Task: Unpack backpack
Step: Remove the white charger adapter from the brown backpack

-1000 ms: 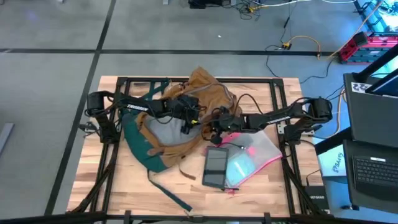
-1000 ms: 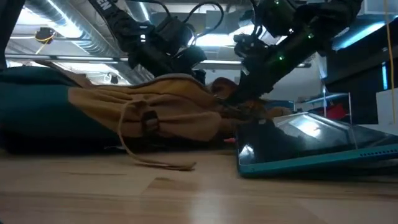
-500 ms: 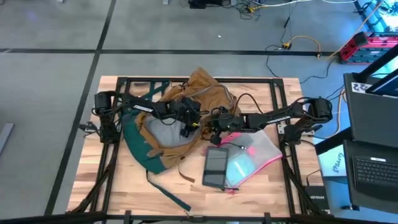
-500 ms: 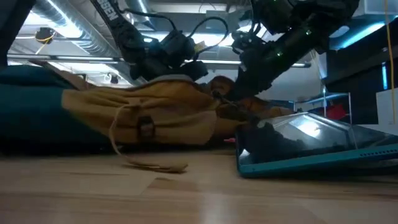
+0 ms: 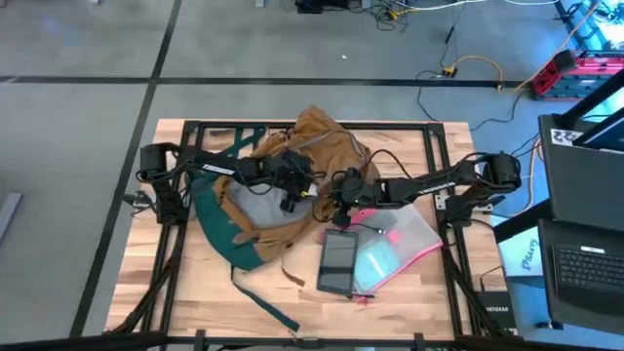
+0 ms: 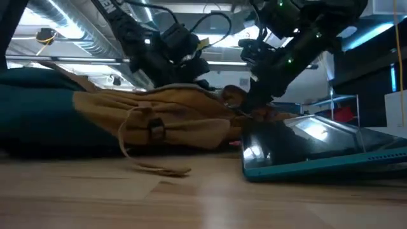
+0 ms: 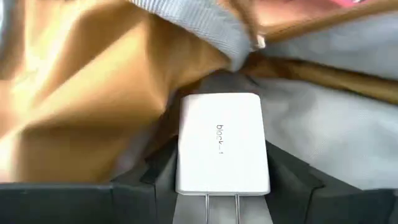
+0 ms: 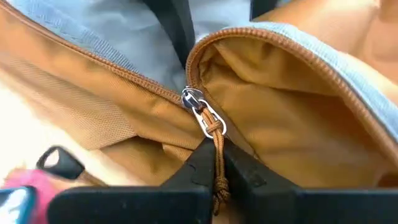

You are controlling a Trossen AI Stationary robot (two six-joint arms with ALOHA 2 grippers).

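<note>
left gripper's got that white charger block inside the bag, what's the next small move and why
Probably lift the left gripper up and out of the backpack: its fingers are shut on the white charger block, which sits in the grey-lined opening, while the right gripper pinches the zipper pull cord, holding the mouth open.

On the wooden table (image 5: 146, 278) lie one soft tan-brown fabric backpack (image 5: 322, 146) with a teal-green base, one dark flat tablet (image 5: 338, 263) at about five o'clock from it, and one clear pink-edged zip pouch (image 5: 409, 234) at about four o'clock. There are two dark robot arms, each with one gripper: the left gripper (image 5: 290, 198) and the right gripper (image 5: 327, 216). One white rectangular charger block (image 7: 222, 143) sits between the left fingers, and one silver zipper slider with a tan cord pull (image 8: 205, 121) sits between the right ones.
</note>
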